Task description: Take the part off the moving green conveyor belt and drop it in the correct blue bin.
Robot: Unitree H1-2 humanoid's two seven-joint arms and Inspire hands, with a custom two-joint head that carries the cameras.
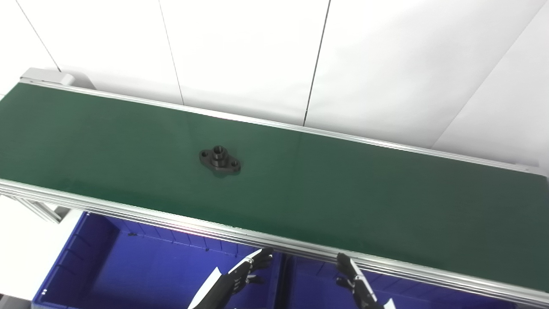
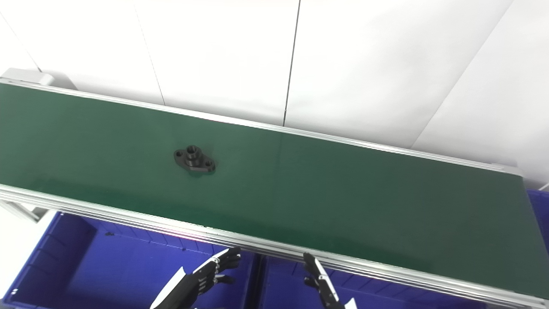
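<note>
Green conveyor belt [image 1: 343, 189] runs diagonally across frame; blue bins [image 1: 128, 266] along the lower edge beneath it. Left hand [image 1: 253, 268] and right hand [image 1: 351, 277] low at bottom centre, fingers spread, holding nothing. Black flanged part [image 1: 219, 161] left of centre on the belt, well apart from both. Risk: belt carries it past before a reach lands. Right eye view alone shows another blue bin edge [image 2: 541, 210] far right.

Black part [image 2: 194, 159] lies on green belt [image 2: 343, 193].
</note>
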